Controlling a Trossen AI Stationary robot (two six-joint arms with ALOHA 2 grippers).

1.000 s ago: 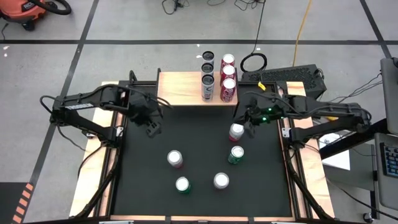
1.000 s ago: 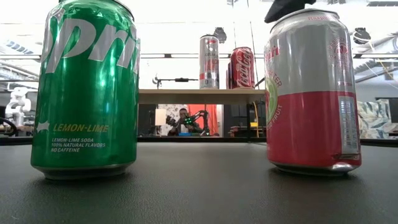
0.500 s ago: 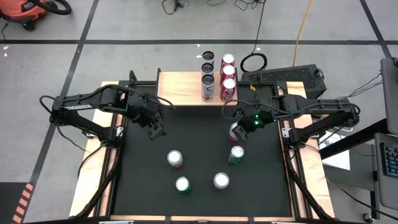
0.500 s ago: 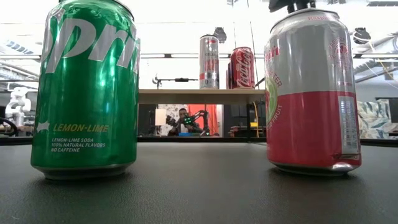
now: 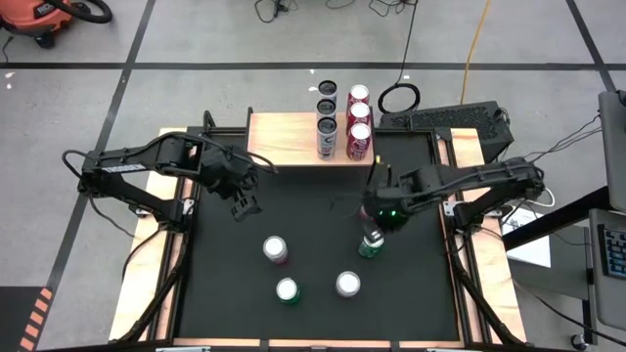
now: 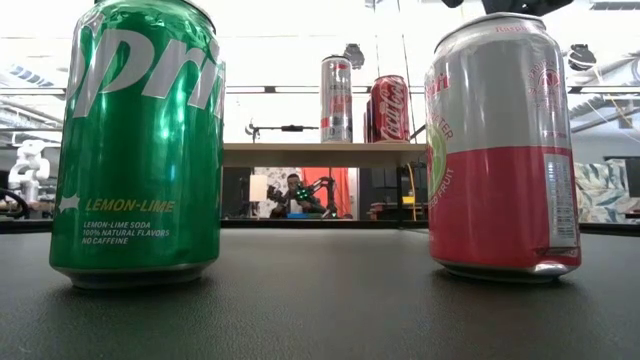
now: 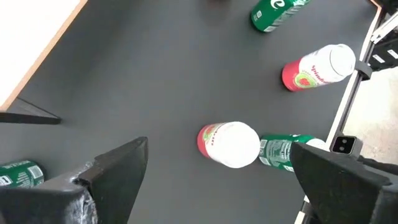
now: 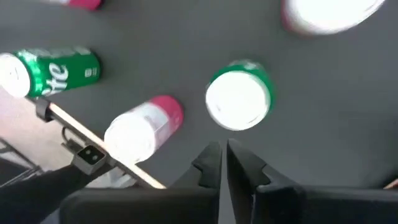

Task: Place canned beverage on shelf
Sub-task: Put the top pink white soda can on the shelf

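Right gripper point(image 5: 375, 227) pinched shut, holding nothing, hangs over pink can and green can point(image 5: 371, 243) near table's point(image 5: 313, 323) right edge, maybe lining up to grab. Left gripper point(image 5: 244, 203) wide open, waiting near left edge. Shelf point(image 5: 284, 137) at back edge holds six cans already.

The right gripper point(image 5: 375, 217) covers a can beneath it in the high view, so that can is largely hidden. In the right wrist view, a can point(image 8: 333, 14) ahead of the closed fingertips is blurred and cut by the edge. In the low view, the pink can point(image 6: 502, 148) is seen with only a dark scrap of arm above it; labels on the shelf point(image 6: 318, 152) cans cannot be fully read.
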